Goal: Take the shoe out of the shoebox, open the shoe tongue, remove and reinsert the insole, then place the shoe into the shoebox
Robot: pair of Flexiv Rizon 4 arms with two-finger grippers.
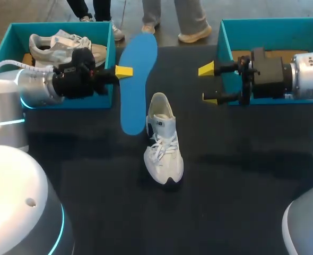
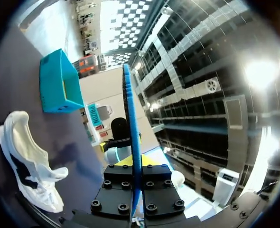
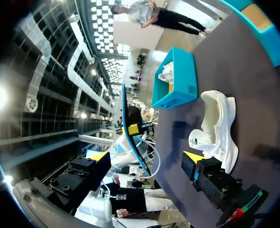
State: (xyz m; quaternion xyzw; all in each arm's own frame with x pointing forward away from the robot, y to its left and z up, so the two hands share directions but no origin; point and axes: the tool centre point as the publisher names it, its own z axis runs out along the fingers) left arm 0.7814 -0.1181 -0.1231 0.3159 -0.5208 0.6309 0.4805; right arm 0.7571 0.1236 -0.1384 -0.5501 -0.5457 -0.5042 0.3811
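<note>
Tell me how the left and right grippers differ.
The left gripper is shut on the blue insole; the right gripper is open and holds nothing. The left gripper is beside the shoebox with a shoe in it; the right gripper is in front of the other shoebox. Both have yellow tips and flank the white shoe.

The insole [image 1: 138, 79] is bright blue. The shoe [image 1: 163, 141] is white, laces too, with a black sole patch. The left box [image 1: 61, 27] and right box [image 1: 224, 42] are teal, brown inside. The second shoe [image 1: 55, 47] is off-white. The tabletop [image 1: 236, 175] is black. The left end effector [image 1: 123, 70] and right end effector [image 1: 208, 84] are black, yellow-tipped.
</note>
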